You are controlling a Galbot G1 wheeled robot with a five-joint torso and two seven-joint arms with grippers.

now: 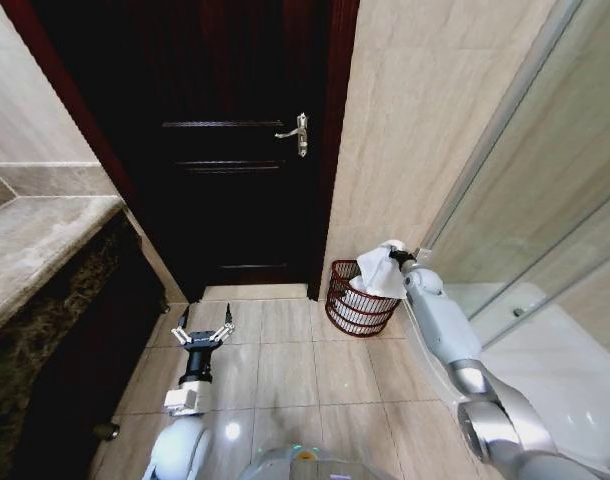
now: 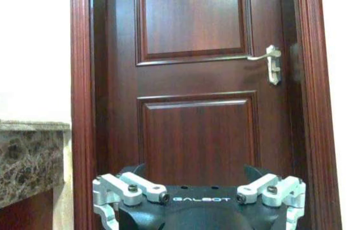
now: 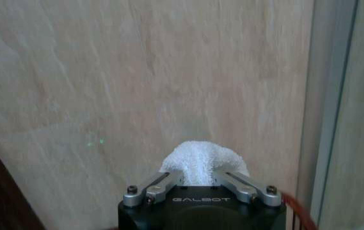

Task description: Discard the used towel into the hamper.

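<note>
Your right gripper is clamped on the towel, its two metal fingers closed in on either side of a white bunch of cloth that pokes out beyond the tips in the right wrist view. From the head view the towel hangs down from the grip as a soft, crumpled fold, and directly beneath it sits the hamper, a small round reddish-brown wire basket with see-through slatted sides that narrow toward the base. The relation that matters: the towel's lower edge hangs at or just inside the hamper's open mouth, so the drop looks to be straight down, with no sideways travel needed. The hamper stands on the pale floor tiles in the corner between the dark wooden door and the beige tiled wall, just beside the glass shower panel. Your right arm is the one over the basket; your left gripper is well apart from it, held low over the floor in front of the door with its fingers spread and nothing in them. The terry cloth is limp and may snag on the wire rim.
</note>
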